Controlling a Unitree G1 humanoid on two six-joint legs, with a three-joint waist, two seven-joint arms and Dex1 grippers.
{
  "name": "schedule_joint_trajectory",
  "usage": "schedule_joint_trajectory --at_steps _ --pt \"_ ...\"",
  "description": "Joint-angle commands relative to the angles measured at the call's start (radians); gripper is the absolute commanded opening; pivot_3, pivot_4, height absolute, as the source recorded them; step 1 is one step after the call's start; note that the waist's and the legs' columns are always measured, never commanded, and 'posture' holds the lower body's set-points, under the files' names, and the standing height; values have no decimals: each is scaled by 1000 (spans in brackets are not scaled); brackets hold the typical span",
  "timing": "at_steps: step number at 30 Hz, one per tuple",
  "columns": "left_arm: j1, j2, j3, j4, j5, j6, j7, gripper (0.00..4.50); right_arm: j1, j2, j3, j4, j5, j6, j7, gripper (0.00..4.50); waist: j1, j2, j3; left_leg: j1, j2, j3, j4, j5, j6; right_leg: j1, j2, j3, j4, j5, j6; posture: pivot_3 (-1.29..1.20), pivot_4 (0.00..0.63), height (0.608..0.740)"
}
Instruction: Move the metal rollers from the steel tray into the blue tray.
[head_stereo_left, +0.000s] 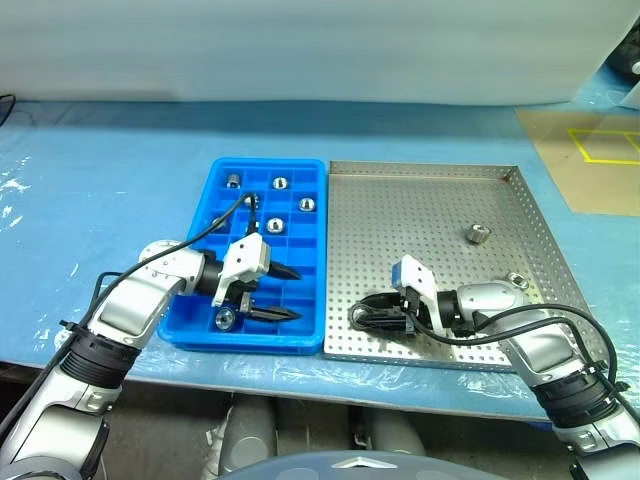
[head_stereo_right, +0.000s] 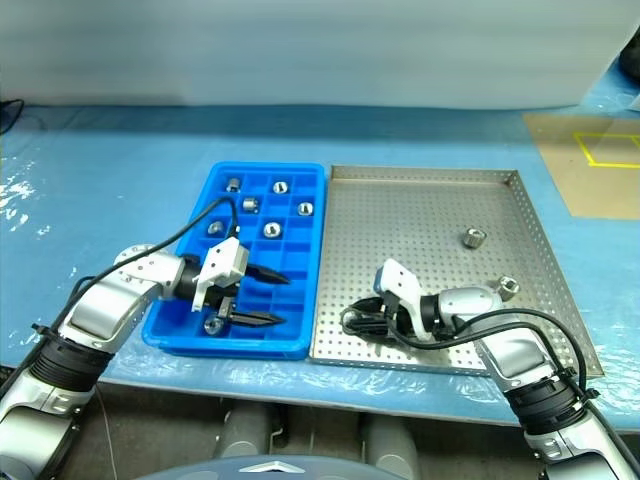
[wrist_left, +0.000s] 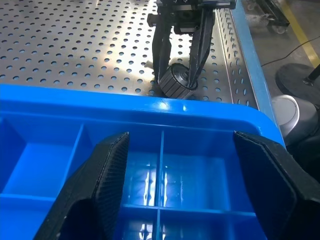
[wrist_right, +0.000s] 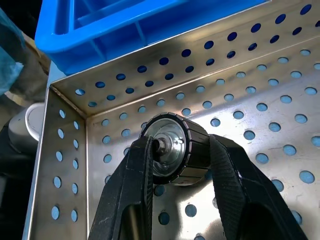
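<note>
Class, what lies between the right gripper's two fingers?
One metal roller, pinched between the right gripper's fingers just above the steel tray's holed floor; the right wrist view shows it.

right hand (wrist_right: 176, 157) clamping roller (wrist_right: 175, 146) — steel tray (wrist_right: 240, 85)

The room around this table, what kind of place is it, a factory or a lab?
Probably a workshop or robotics test lab. A perforated steel tray and a compartmented blue tray of metal rollers sit on a blue-covered table, and yellow tape marks the grey floor.
</note>
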Motion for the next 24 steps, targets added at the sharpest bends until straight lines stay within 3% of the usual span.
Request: schedule_joint_trajectory --at_steps 1,10,24 --pt "-12 3 7 -6 1 -21 -8 3497 2 -3 5 -11 4 -21 19 1226 0 0 0 0 0 0 0 0 0 0 0 0 0 0 0 -62 150 740" --pt "-33 12 43 -14 -27 7 0 3497 -61 24 -34 0 15 11 -21 1226 -1 0 0 0 0 0 0 0 0 0 0 0 0 0 0 -60 150 740" --pt "-131 91 188 176 -12 -37 35 3497 -207 77 -79 -4 92 63 -38 1226 0 0 0 -2 2 0 1 0 0 -2 2 0 0 0 -1 -6 150 740"
